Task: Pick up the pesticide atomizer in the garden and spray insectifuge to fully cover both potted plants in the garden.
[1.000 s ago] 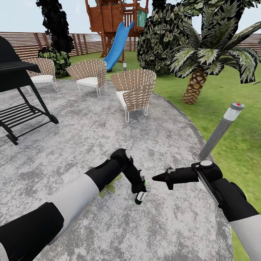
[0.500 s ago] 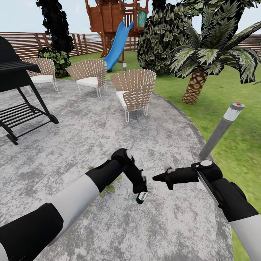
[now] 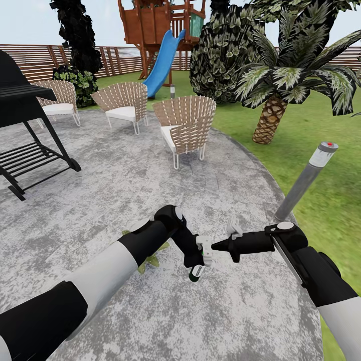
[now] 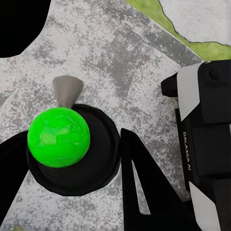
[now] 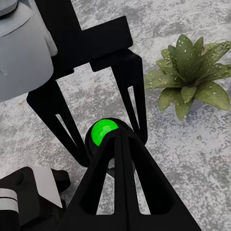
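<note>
Head view: the left pincer (image 3: pixel 196 260) hangs low over the grey paving (image 3: pixel 125 175), clamped on the spray bottle (image 3: pixel 195 271). The bottle's long axis is tilted, its dark green body slanting down toward the paving and slightly toward the robot's left, its whitish trigger head (image 3: pixel 204 246) uppermost beside the pincer. The right pincer (image 3: pixel 216 246) lies nearly level, its tip pointing left at that trigger head and almost touching it; I cannot tell how far its jaws are parted. Under the left forearm, light-green pointed leaves of a small plant (image 3: pixel 153 258) show on the paving.

In the left wrist view the bottle (image 4: pixel 72 147) is seen end-on as a dark round shape with a bright green circle in its middle, gripped between two black fingers (image 4: pixel 144 187), with the right arm's black-and-white casing close by.

In the right wrist view the same green circle (image 5: pixel 105 132) sits between the left pincer's fingers (image 5: pixel 130 96), and a rosette plant (image 5: pixel 190 72) with broad speckled leaves stands on the paving beside them.

Further off in the head view stand three woven chairs (image 3: pixel 185 125), a black grill (image 3: pixel 22 115), a grey post (image 3: pixel 306 180), a palm (image 3: pixel 281 80), a blue slide (image 3: pixel 163 62) and a slatted fence (image 3: pixel 45 57).
</note>
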Controlling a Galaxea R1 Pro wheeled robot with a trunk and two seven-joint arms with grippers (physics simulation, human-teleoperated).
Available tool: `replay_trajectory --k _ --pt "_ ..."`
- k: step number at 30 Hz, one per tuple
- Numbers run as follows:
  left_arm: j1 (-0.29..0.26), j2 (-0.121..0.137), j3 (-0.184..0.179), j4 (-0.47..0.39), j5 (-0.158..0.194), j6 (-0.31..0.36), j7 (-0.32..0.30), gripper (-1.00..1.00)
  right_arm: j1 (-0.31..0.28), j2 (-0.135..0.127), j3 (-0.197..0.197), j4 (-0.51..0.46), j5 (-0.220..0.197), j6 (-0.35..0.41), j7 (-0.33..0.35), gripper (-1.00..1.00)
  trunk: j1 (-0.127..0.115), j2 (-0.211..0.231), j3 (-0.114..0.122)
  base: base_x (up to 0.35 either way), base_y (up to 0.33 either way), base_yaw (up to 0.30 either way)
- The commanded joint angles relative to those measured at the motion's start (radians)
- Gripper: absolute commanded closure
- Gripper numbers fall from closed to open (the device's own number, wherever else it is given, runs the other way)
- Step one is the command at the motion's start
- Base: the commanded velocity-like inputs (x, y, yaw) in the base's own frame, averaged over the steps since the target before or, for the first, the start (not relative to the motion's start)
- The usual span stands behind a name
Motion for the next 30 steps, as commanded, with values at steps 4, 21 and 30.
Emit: replay_trajectory --k 4,21,30 --pt "-0.001 0.000 0.001 -0.004 -0.005 0.011 -0.006 1.00 -0.001 -0.001 0.001 -0.001 -0.001 0.008 0.002 1.00 0.000 0.000 -0.001 0.000 0.000 0.000" --pt "-0.001 0.000 0.001 -0.029 -0.002 0.011 0.039 1.00 -0.001 -0.001 0.001 -0.001 -0.001 0.008 0.002 1.00 0.000 0.000 -0.001 0.000 0.000 0.000" --pt "-0.001 0.000 0.001 -0.029 -0.002 0.011 0.045 1.00 -0.001 -0.001 0.001 -0.001 -0.001 0.008 0.001 1.00 0.000 0.000 -0.001 0.000 0.000 0.000"
